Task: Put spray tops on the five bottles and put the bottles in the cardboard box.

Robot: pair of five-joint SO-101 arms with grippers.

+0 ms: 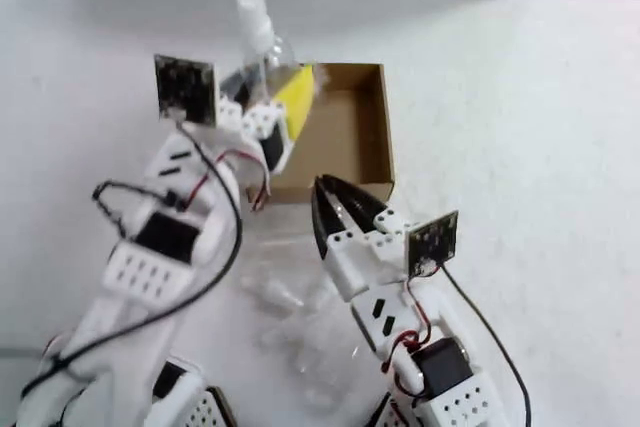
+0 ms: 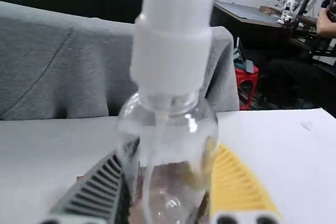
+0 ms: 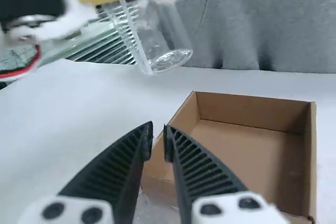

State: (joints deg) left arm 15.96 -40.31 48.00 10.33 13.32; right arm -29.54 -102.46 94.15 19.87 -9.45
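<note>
The left gripper (image 1: 266, 89) fingers clamp a clear, round-shouldered bottle (image 2: 169, 148) fitted with a white spray top (image 2: 173, 40), raised near the cardboard box (image 3: 252, 111). The right gripper (image 3: 158, 129) fingers are closed on nothing.

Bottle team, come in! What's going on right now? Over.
Left gripper shut on bottle, spray top on, held up by corner of cardboard box. Right gripper shut, empty, at box's front. Box opening unblocked.

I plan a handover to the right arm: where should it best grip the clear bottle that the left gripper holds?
Probably at the bare base end of the bottle, which sticks out free beyond the left gripper, nearest the right gripper. Come from the side of the cardboard box, jaws opened across the round wall; the spray top points away.
</note>
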